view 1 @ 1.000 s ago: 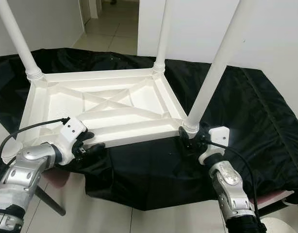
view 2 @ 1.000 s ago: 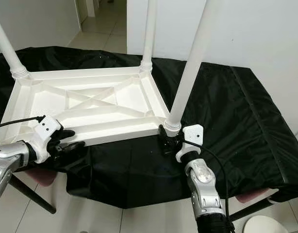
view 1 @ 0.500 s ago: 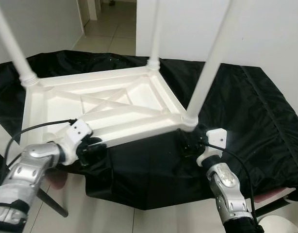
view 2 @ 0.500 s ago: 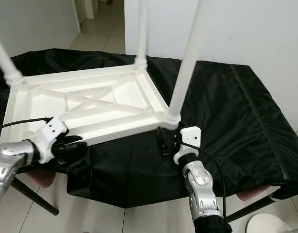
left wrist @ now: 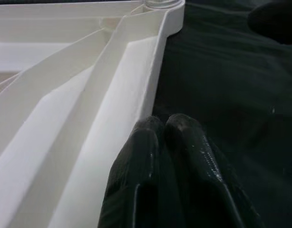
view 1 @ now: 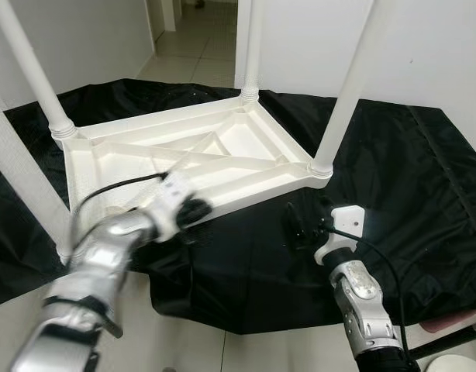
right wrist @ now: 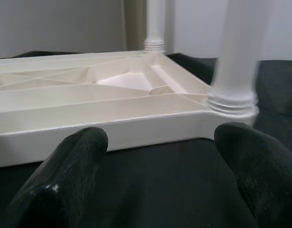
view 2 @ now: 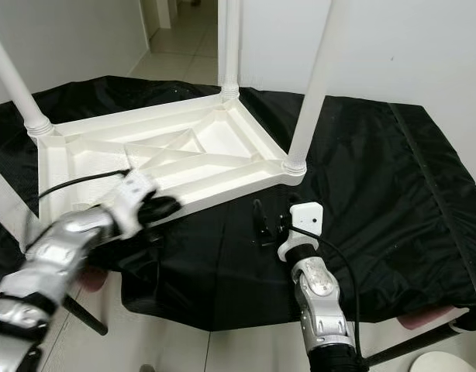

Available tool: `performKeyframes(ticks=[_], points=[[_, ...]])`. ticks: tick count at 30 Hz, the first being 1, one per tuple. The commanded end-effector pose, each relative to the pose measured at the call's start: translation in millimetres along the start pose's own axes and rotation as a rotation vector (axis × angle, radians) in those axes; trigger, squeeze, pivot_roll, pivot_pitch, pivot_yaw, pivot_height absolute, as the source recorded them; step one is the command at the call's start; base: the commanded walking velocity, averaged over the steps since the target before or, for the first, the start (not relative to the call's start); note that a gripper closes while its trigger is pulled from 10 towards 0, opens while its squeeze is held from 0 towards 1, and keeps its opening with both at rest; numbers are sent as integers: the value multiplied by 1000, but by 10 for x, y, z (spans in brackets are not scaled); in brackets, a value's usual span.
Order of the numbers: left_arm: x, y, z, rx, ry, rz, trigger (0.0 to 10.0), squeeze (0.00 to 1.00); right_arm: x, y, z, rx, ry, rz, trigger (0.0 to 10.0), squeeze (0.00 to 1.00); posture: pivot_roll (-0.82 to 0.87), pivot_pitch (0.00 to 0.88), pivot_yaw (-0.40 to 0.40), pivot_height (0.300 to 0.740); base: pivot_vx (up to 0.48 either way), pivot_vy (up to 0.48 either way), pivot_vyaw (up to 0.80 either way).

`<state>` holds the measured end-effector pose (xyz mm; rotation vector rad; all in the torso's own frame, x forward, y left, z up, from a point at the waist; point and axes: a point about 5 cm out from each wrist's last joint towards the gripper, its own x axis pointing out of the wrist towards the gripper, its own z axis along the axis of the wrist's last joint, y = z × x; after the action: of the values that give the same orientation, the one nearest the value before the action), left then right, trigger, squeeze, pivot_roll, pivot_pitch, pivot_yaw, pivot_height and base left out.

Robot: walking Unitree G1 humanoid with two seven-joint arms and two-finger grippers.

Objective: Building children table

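judging by the legs, the build looks nearly done: the white children table (view 1: 191, 159) lies upside down on the black-draped tabletop (view 1: 424, 201) with legs standing at its corners, leaving mainly turning it upright. the left pincer (view 1: 193, 211) is pressed shut, fingertips against the table's near rim. the right pincer (view 2: 265, 225) hangs wide open just short of the near-right corner, holding nothing.

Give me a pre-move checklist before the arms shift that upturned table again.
1. Table upside down on the black cloth: ok.
2. Four legs seated: all upright in corner sockets, ok.
3. Left gripper at the near rim, fingers together against it: ok.
4. Right gripper open, apart from the near-right leg: not ok if it must hold.
5. Cloth flat under the table: cannot tell.
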<state>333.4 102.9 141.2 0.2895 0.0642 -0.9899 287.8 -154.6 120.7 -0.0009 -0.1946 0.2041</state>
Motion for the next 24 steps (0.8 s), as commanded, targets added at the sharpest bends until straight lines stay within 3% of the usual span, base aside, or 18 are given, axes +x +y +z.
performKeyframes(ticks=[1, 3, 9, 10, 14, 16, 17, 18, 19, 20, 21, 24], points=[[69, -56, 21, 33, 4, 9, 10000, 0, -1, 8, -8, -10, 2, -1, 10000, 0, -14, 43, 28, 740, 0, 0, 0], [213, -246, 86, 46, -32, -47, 10000, 0, 12, 24, -9, -6, 0, -1, 10000, 0, -13, 43, 30, 740, 0, 0, 0], [259, -355, 120, 24, -63, -93, 10000, 0, 33, 40, -9, -2, -2, -1, 10000, 0, -6, 42, 30, 740, 0, 0, 0], [206, -396, 165, -6, -100, -115, 10000, 1000, 59, 56, -12, 3, -3, 3, 10000, 0, -6, 42, 30, 740, 0, 0, 0], [183, -403, 179, -11, -110, -119, 10000, 1000, 66, 61, -14, 5, -3, 4, 10000, 0, -6, 42, 30, 740, 0, 0, 0], [46, -379, 218, 4, -128, -86, 10000, 1000, 69, 72, -24, 6, -2, 9, 10000, 0, 17, 45, 22, 740, 0, 0, 0], [46, -379, 218, 4, -128, -86, 10000, 1000, 69, 72, -24, 6, -2, 9, 10000, 0, 17, 45, 22, 740, 0, 0, 0], [-52, -371, 232, 17, -137, -65, 10000, 188, 71, 77, -32, 7, 0, 11, 10000, 0, 17, 45, 22, 740, 0, 0, 0], [-52, -371, 232, 17, -137, -65, 10000, 188, 71, 77, -32, 7, 0, 11, 10000, 0, 17, 45, 22, 740, 0, 0, 0], [-157, -367, 233, 49, -139, -41, 10000, 0, 71, 80, -41, 8, 3, 13, 10000, 0, 30, 48, 14, 740, 0, 0, 0], [-157, -367, 233, 49, -139, -41, 10000, 0, 71, 80, -41, 8, 3, 13, 10000, 0, 30, 48, 14, 740, 0, 0, 0], [-341, -385, 194, 131, -130, -21, 10000, 0, 82, 88, -56, 7, 7, 21, 10000, 0, 37, 42, 8, 740, 0, 0, 0]])
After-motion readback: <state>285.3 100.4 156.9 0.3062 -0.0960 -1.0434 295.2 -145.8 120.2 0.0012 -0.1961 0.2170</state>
